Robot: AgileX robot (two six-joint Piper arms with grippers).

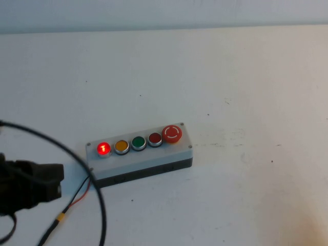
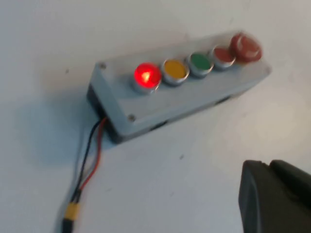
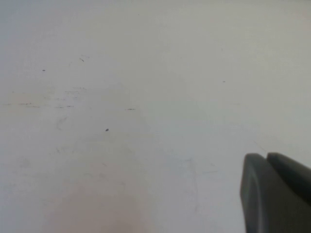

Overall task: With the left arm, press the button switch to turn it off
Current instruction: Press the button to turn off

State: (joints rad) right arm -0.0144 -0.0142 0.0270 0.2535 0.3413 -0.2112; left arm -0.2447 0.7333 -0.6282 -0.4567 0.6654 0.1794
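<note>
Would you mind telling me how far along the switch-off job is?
Nothing is done yet: the button switch glows red on the grey box. In hand is only the approach: the left gripper sits to the box's left, not touching it. The press itself is left. The right gripper is over bare table, away from the box.

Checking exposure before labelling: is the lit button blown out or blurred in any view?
High view: the button switch glows red, its white "1" legible. Left wrist view: it blooms, mark smeared, left gripper soft. Right wrist view: only bare table and right gripper.
</note>
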